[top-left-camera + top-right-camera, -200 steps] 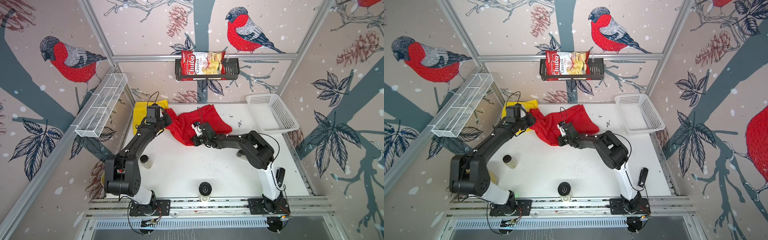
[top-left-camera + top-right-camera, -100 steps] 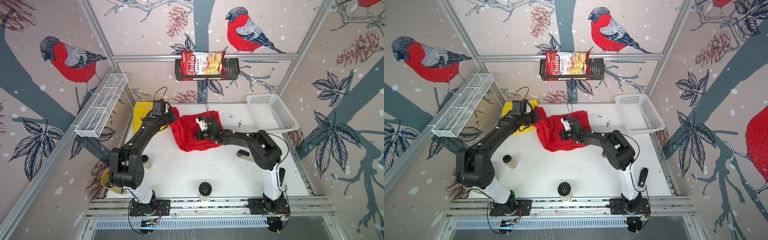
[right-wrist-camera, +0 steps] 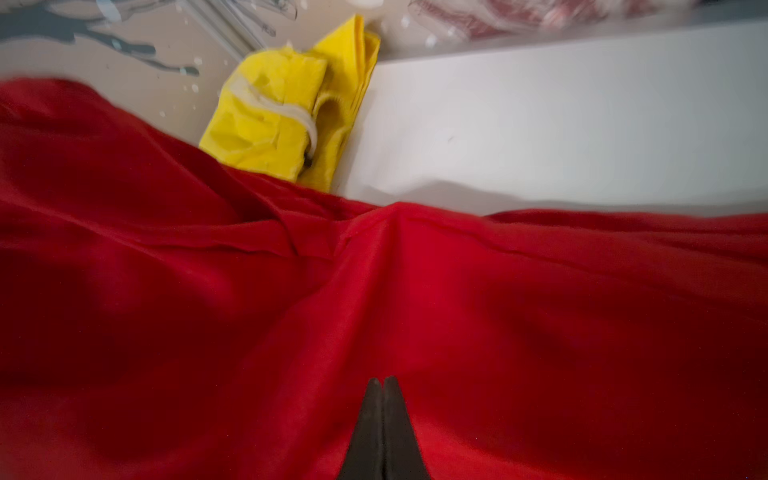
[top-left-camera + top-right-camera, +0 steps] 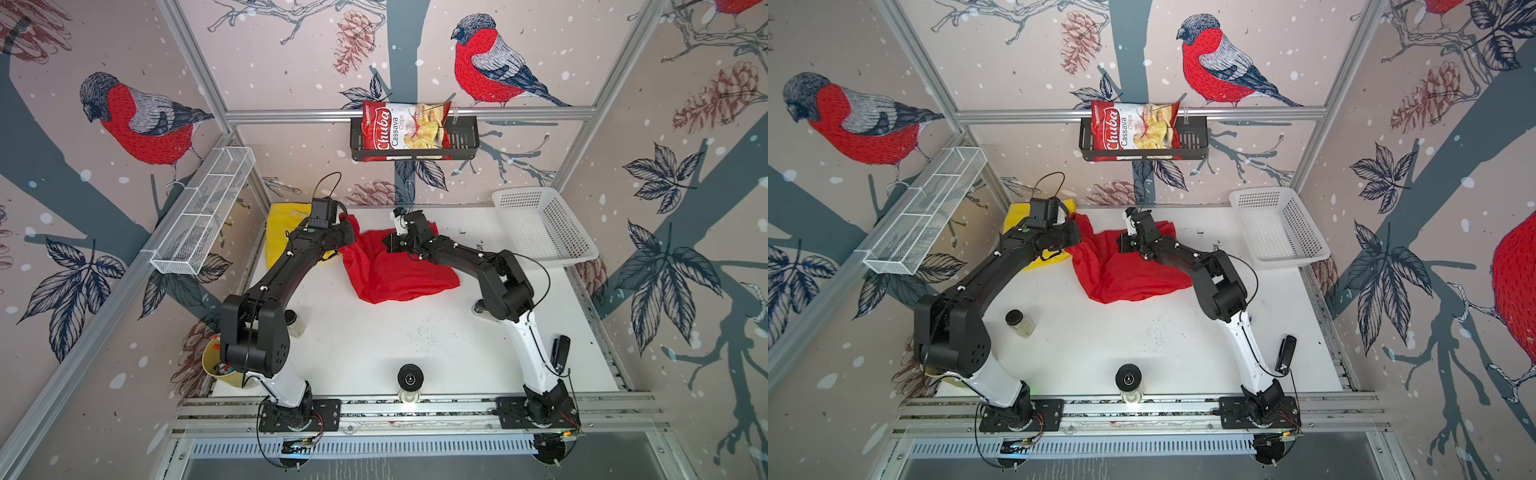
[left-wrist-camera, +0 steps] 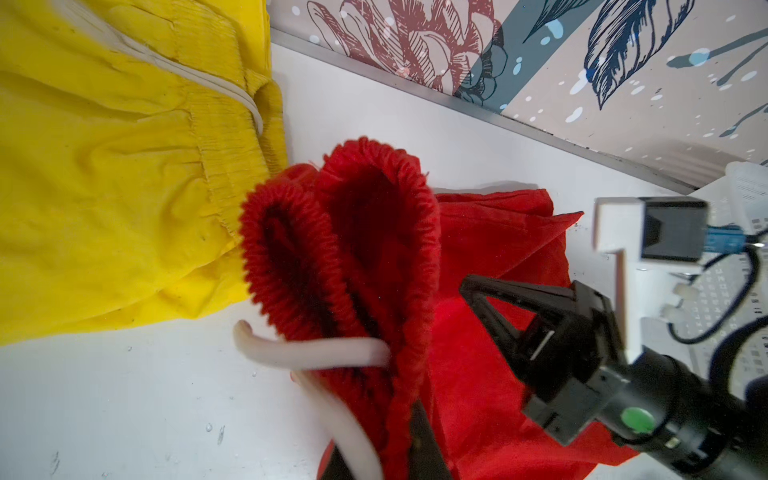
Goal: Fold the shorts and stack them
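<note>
- Left wrist view: the left gripper point(image 5: 382, 457) is clamped on the red shorts point(image 5: 498, 232) at their gathered elastic waistband point(image 5: 291, 270).
- That ribbed band stands up from the grip in 2 rounded loops, and a smooth white drawstring point(image 5: 316, 353) curls out of it.
- The yellow shorts point(image 5: 104, 166) lie apart from the raised waistband. They are matte, creased cloth with a shirred band and a flat white cord.
- Right wrist view: the right gripper point(image 3: 382, 380) has its 2 slim, tapered black fingers point(image 3: 365, 428) pressed together, tips against soft red cloth. Whether a layer is nipped between them cannot be told.
- In both top views the red shorts point(image 4: 399, 274) form a rumpled, loosely doubled heap at the back middle of the white table point(image 4: 374, 340), reaching from the left gripper to under the right gripper.
- The yellow shorts point(image 4: 282, 232) sit flat in the back left corner, partly under the left arm.
- A white lattice basket point(image 4: 544, 228) of rigid plastic stands at the back right, well apart from the cloth.
</note>
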Controlling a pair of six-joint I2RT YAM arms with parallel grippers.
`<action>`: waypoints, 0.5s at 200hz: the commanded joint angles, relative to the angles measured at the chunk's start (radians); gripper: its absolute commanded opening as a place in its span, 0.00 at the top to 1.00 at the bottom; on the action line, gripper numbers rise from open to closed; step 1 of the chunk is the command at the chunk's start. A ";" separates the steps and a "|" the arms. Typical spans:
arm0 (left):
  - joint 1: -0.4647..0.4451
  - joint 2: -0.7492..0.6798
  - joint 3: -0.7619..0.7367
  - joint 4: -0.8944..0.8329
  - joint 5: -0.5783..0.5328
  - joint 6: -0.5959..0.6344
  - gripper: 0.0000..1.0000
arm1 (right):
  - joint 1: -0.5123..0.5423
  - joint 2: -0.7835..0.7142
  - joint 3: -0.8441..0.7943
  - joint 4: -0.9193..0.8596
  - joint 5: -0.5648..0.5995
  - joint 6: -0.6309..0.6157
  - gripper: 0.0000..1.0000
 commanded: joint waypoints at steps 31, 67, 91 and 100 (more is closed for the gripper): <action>-0.007 -0.009 0.034 -0.003 0.045 0.015 1.00 | 0.091 0.110 0.020 -0.054 -0.034 0.060 1.00; -0.025 -0.012 0.068 -0.054 0.035 0.027 1.00 | 0.062 0.098 0.033 -0.023 -0.095 0.071 1.00; -0.036 -0.023 0.066 -0.090 0.025 0.037 1.00 | -0.011 0.039 0.018 0.013 -0.093 0.083 1.00; -0.036 -0.027 0.060 -0.100 0.026 0.038 1.00 | -0.036 0.028 0.021 0.015 -0.086 0.088 1.00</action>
